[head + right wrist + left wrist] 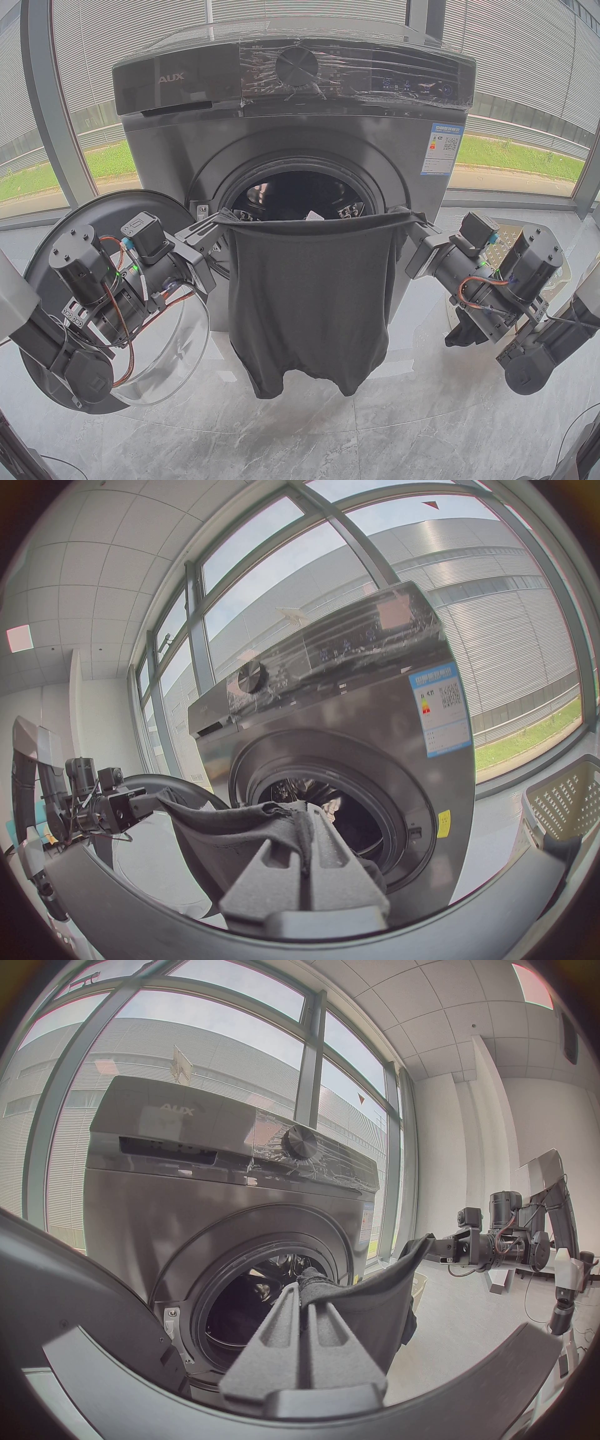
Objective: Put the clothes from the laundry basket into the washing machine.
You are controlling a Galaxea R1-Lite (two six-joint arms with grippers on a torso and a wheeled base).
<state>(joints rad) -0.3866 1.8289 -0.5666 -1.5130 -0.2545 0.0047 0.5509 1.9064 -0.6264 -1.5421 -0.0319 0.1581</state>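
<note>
Holding one piece mid-transfer, not loaded yet. The left end effector and right end effector are each clamped tight on a top corner of a dark grey garment, with no gap visible at the fingers in either wrist view. The garment is stretched flat between them at centre frame in the head view. It hangs in front of the washing machine, top edge across the middle of the drum opening, body and hem dangling free below. None of it is inside.

The door is swung open at left of frame, so access is fine. No clothes show inside the drum, so I judge none are in yet.

The laundry basket sits at right of frame behind the right arm. A dark cloth droops over its near side, likely at least one more piece. The basket interior is mostly hidden, so I can't count.

Remaining: feed this garment through the opening, let go with both, then return for whatever's left in the basket. Rough call: still early on.
</note>
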